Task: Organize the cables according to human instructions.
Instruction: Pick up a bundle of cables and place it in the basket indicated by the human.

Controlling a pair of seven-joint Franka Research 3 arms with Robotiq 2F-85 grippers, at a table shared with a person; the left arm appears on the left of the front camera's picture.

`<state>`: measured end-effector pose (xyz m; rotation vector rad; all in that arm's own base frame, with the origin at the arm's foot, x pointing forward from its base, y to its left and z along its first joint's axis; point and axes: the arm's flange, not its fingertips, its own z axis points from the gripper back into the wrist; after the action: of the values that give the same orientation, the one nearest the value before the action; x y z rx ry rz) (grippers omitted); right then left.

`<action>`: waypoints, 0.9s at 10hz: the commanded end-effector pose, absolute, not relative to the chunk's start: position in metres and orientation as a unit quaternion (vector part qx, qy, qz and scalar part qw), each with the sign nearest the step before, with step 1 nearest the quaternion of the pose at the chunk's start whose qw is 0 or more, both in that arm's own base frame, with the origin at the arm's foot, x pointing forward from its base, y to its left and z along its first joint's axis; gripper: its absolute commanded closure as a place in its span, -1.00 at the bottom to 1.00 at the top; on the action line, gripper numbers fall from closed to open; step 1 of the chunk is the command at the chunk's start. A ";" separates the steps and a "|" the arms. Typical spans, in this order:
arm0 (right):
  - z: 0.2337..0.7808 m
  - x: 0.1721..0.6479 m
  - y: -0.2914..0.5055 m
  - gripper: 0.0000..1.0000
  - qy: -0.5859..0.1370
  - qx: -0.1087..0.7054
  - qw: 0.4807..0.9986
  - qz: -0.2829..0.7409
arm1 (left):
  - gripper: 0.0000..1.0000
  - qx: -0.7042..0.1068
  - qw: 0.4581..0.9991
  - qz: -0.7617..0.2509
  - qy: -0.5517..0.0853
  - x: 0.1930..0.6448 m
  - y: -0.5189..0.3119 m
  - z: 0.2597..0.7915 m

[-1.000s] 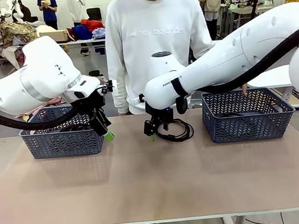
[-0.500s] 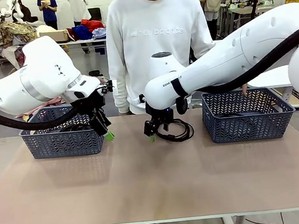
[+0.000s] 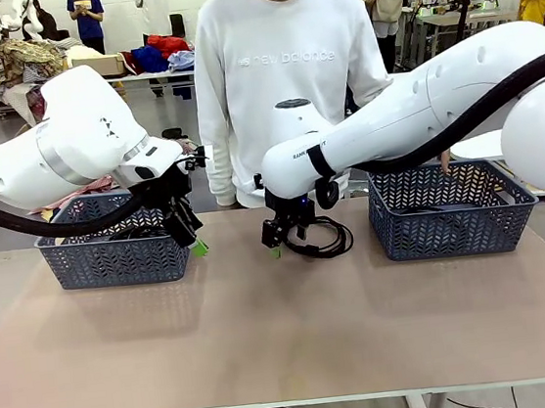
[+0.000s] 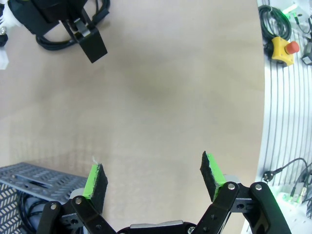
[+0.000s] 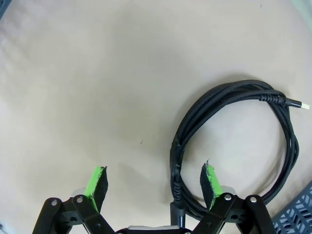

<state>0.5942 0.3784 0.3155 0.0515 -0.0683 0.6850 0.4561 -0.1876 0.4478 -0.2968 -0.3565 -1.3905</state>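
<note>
Right wrist view alone showed the coiled cable's (image 5: 234, 146) plug tip at 2 o'clock; right gripper (image 5: 153, 180) and left gripper (image 4: 153, 178) both gaped wide, holding nothing.

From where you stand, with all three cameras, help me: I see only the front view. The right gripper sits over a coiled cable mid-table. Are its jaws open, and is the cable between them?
Observer: Open. In its wrist view the right gripper has one side of the coiled cable passing between its fingers, close to one pad; the rest of the coil lies outside.
Operator: Does that cable have a plug end?
Observer: Yes, a light-tipped plug sticks out from the coil.
Operator: And the left gripper?
Observer: The left gripper is open and empty over bare table beside the left basket, which holds black cable.
</note>
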 end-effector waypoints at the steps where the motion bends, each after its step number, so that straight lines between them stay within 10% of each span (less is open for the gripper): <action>1: 0.314 0.603 0.382 -1.00 -0.025 0.024 0.940 0.340 | -1.00 -0.136 0.742 -0.635 -0.163 0.456 -0.185 0.448; 9: 0.307 0.604 0.391 -1.00 -0.004 0.033 0.936 0.350 | -1.00 -0.136 0.742 -0.635 -0.163 0.456 -0.185 0.448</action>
<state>0.5978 0.3872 0.3032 0.0529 -0.0236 0.6943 0.4561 -0.1876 0.4478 -0.2968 -0.3565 -1.3905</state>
